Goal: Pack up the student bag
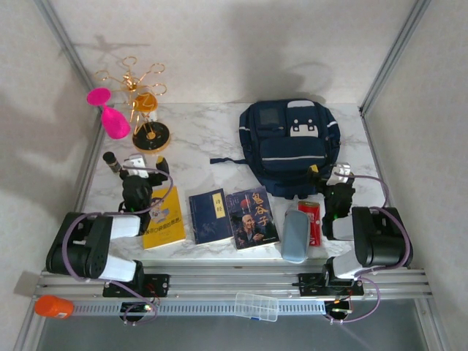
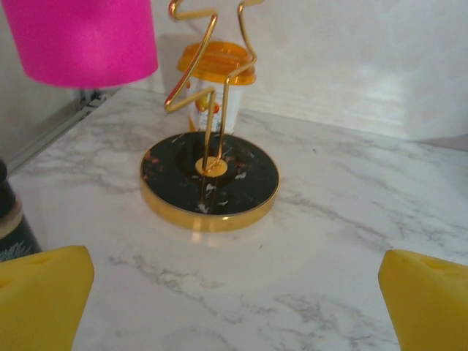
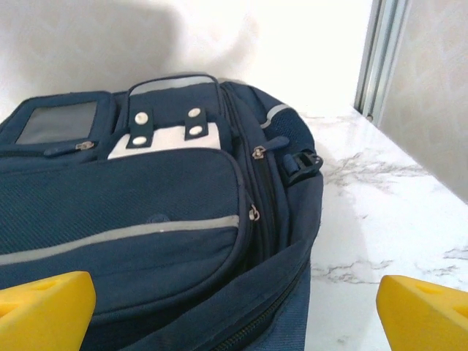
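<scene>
Two claws are shown, both spread wide apart with nothing gripped. The left claw (image 1: 139, 170) is held low over the left side of the marble table (image 1: 197, 139). In its wrist view, its yellow fingertips (image 2: 44, 296) are seen at the bottom corners, with bare marble between them. Just beyond the claw, a gold wire stand (image 2: 210, 179) is set on a round black base. An orange-lidded cup (image 2: 217, 66) is placed behind that base, and a pink cup (image 2: 80, 40) is seen at the upper left. A dark bottle (image 2: 11, 219) is cut off by the left edge.

The right claw (image 1: 330, 179) is positioned at the near right corner of the navy backpack (image 1: 289, 142). The backpack is laid flat at the back right of the table, with its front pockets turned upward. Whether the fabric is touched by the claw cannot be told.

Along the near edge, five items are lined up between the arms. From left to right they are a yellow book (image 1: 164, 219), a dark blue book (image 1: 210, 216), a book with a man's portrait (image 1: 252, 217), a pale grey-blue case (image 1: 295, 234) and a red packet (image 1: 311, 219). The case is laid just beside the packet, near the backpack's front edge.
</scene>
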{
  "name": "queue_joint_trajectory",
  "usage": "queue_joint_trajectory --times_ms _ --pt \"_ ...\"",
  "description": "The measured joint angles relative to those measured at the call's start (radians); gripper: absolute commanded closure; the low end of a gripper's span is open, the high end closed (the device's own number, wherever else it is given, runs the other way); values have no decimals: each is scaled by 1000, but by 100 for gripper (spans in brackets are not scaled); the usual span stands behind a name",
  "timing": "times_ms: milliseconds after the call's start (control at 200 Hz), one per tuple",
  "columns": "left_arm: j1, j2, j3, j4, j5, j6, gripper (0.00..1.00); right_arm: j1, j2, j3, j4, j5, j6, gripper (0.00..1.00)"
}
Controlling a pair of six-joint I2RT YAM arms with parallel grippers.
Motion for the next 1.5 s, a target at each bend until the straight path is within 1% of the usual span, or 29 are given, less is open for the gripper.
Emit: queue_joint_trajectory --times_ms 170,370,506,641,741,826,921,1061,1161,1272,1382,1502 --pt "0 -143 15 -136 30 -26 1 0 -146 20 -143 47 40 1" --pt "0 -300 32 -282 48 -81 1 0 -344 115 -400 76 137 1" --pt "1 -353 84 -404 17 -193 1 0 -419 226 -631 101 301 1" --pt "2 -360 145 -513 10 -288 1 -1 -455 277 -793 64 434 1" --pt "9 -359 164 -573 18 -358 1 -1 -454 310 -929 28 503 1" --pt "15 -345 197 -657 32 -413 1 -3 -439 360 -1056 -10 543 1" --pt "17 -335 240 -736 62 -465 1 -3 -413 419 -1176 -61 567 1" --pt "-4 -344 250 -784 105 -545 1 -3 -348 494 -1337 -124 583 1" --pt "-63 -357 250 -811 122 -601 1 -5 -290 513 -1405 -180 605 1" --pt "-151 -380 236 -816 126 -655 1 -5 -231 515 -1441 -232 635 1" --pt "-244 -401 191 -790 125 -703 1 -5 -180 519 -1444 -259 660 1" --pt "-312 -405 159 -772 121 -735 1 -5 -127 536 -1431 -275 679 3"
